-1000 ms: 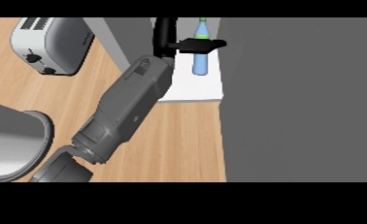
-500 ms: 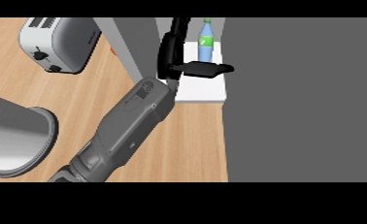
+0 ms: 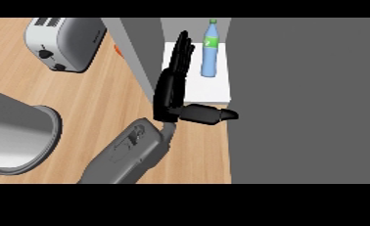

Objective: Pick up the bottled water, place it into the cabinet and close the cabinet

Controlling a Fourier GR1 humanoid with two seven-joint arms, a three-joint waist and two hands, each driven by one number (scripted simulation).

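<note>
**Mia:** What is far off to the left of the hand?

**Ben:** A shiny toaster (image 3: pixel 61 44). It stands on the wooden bench (image 3: pixel 108 98), up and to the left of the hand. Lower down, also well to the left, is a big grey round thing (image 3: pixel 25 137). The picture's edge cuts it off, so I cannot tell what it is.

**Mia:** And the hand?

**Ben:** It is the left hand (image 3: pixel 170 98). It is black and sits at the end of a grey arm (image 3: pixel 127 154) that comes up from the bottom. The fingers (image 3: pixel 182 54) are straight and point up, away from the robot. The thumb (image 3: pixel 209 114) sticks out to the right. So the hand is open, and there is nothing in it.

**Mia:** Where is the bottled water (image 3: pixel 209 61)?

**Ben:** It is just to the right of the fingertips. It stands up straight on the white shelf (image 3: pixel 206 90) inside the cabinet (image 3: pixel 141 58). It is blue with a green top. The hand is close beside it, but I can see a thin gap between them.

**Mia:** Is the cabinet open?

**Ben:** Yes. I can see right in to the shelf. The fingers reach over the shelf's left part.

**Mia:** What is to the right of the hand?

**Ben:** A big flat grey panel (image 3: pixel 296 98). It starts just past the thumb tip and fills that whole side.
</note>
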